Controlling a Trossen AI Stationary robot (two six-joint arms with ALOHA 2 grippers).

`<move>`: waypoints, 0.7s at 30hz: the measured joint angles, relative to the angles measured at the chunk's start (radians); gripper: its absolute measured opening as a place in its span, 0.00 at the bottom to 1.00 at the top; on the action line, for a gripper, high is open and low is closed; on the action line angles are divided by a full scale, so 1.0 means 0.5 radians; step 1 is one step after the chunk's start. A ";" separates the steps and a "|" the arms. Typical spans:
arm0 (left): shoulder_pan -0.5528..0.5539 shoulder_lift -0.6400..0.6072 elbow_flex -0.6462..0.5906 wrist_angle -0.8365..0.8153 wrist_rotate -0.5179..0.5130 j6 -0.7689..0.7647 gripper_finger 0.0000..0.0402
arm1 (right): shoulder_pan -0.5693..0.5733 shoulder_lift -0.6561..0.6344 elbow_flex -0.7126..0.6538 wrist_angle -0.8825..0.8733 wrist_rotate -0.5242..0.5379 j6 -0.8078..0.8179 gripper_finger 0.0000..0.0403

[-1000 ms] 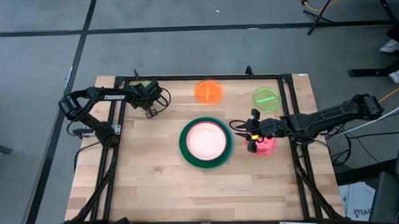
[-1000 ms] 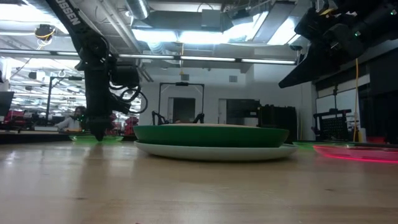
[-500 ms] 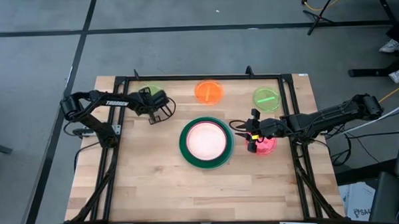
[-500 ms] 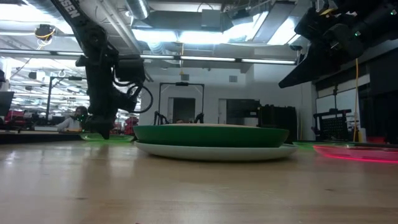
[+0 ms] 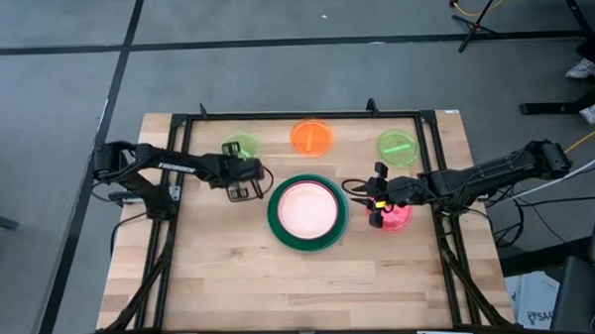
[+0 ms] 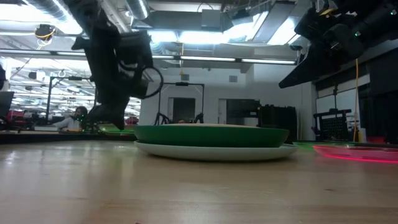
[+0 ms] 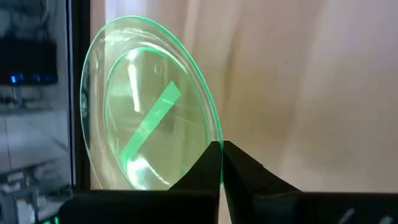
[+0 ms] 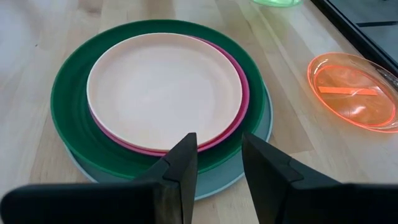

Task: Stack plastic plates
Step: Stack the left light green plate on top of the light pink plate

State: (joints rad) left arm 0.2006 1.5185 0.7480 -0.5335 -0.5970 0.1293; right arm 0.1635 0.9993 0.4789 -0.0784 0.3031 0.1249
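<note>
A stack (image 5: 307,211) sits mid-table: a pale pink plate (image 8: 163,87) on magenta, on dark green (image 8: 68,118), on light blue. My left gripper (image 5: 241,171) is just left of it, shut on a lime green plate (image 5: 239,147). Toward the far edge lie an orange plate (image 5: 311,137) and a second lime green plate (image 5: 398,146). My right gripper (image 8: 217,163) is open and hovers right of the stack, above a translucent red plate (image 5: 395,219) flat on the table. My left gripper pinches the lime green plate's rim (image 7: 214,134) between its two fingers, right at their ends. The fingers come at it from the near side, and the plate (image 7: 146,112) stretches away from them toward the far edge. Whether it rests on the table, I cannot tell.
A black frame (image 5: 296,115) runs around the work area, close behind the far plates. Bare wood (image 5: 302,286) fills the near half of the table. In the low view the stack (image 6: 211,138) is central, with the red plate (image 6: 357,152) to its right.
My left gripper has travelled from the far-left part of the table toward the right and the near edge, ending beside the stack. It stayed shut, and the lime green plate came along with it. The right arm and the other plates kept still.
</note>
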 joint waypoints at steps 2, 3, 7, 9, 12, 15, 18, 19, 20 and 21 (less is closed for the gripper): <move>-0.084 0.000 0.031 -0.001 -0.020 -0.030 0.00 | 0.000 0.000 0.000 0.000 0.000 0.000 0.29; -0.125 0.000 0.051 0.000 -0.029 -0.041 0.00 | 0.000 0.000 0.000 0.000 0.000 0.000 0.29; -0.305 -0.001 0.131 0.000 -0.035 -0.015 0.01 | -0.001 0.000 0.000 0.000 0.000 0.000 0.29; -0.394 -0.001 0.171 0.006 -0.035 0.033 0.01 | 0.000 0.000 0.000 0.000 0.000 0.000 0.29; -0.516 -0.001 0.221 0.011 -0.034 0.072 0.01 | 0.000 0.000 0.000 0.001 0.000 0.000 0.29; -0.612 -0.001 0.264 0.012 -0.020 0.075 0.01 | 0.000 0.000 0.000 0.001 0.000 0.015 0.29; -0.692 -0.001 0.293 0.047 0.024 0.075 0.01 | 0.000 0.000 0.000 0.002 0.000 0.057 0.29; -0.717 -0.001 0.302 0.071 0.043 0.075 0.01 | -0.001 0.000 0.000 0.002 0.000 0.058 0.29; -0.741 -0.001 0.311 0.103 0.060 0.075 0.01 | 0.000 0.000 0.000 0.002 0.000 0.058 0.29; -0.765 -0.001 0.317 0.142 0.069 0.075 0.01 | 0.000 0.000 0.000 0.002 0.000 0.058 0.29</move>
State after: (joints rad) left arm -0.1817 1.5181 0.9066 -0.4623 -0.5622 0.1669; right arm 0.1633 0.9993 0.4789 -0.0772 0.3031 0.1539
